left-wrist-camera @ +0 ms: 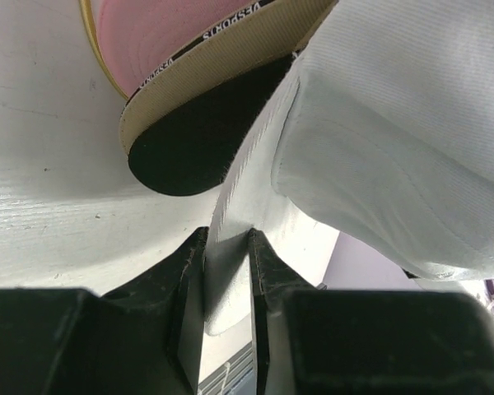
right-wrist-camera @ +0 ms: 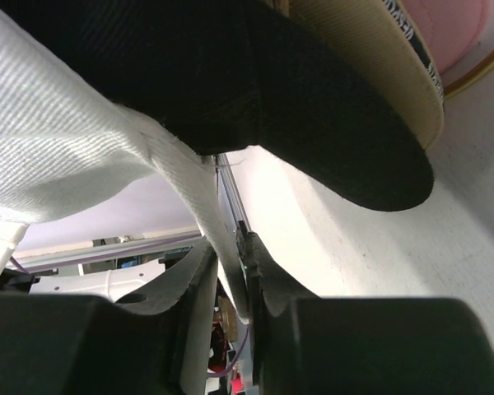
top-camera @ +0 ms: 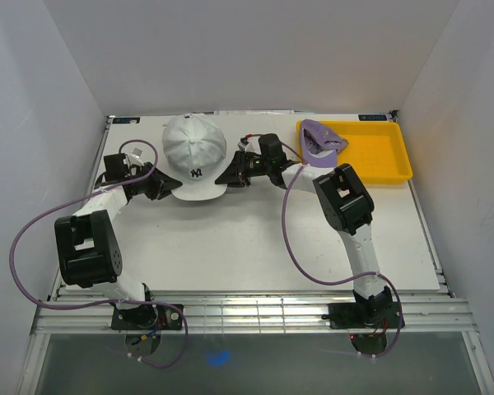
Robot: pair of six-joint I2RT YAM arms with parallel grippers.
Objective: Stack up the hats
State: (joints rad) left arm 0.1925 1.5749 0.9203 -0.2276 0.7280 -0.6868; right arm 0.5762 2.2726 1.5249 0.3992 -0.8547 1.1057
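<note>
You've got the white fabric baseball cap with dark logo (top-camera: 194, 152) at 11 o'clock on the white table (top-camera: 255, 247), brim toward 6. Your left gripper (left-wrist-camera: 227, 271) is pinched on its brim's left edge and your right gripper (right-wrist-camera: 230, 267) on the brim's right edge, the brim between both finger pairs. Under it the wrist views show a black cap brim (left-wrist-camera: 185, 152), tan cap brim (left-wrist-camera: 230, 49) and pink cap (left-wrist-camera: 140, 33), nested. The purple fabric cap (top-camera: 319, 140) lies in the yellow plastic tray (top-camera: 387, 156) at 1 o'clock. Expect light, floppy crowns and stiffer brims. Take the purple one at the rim beside the brim; elsewhere it'll probably sag.
</note>
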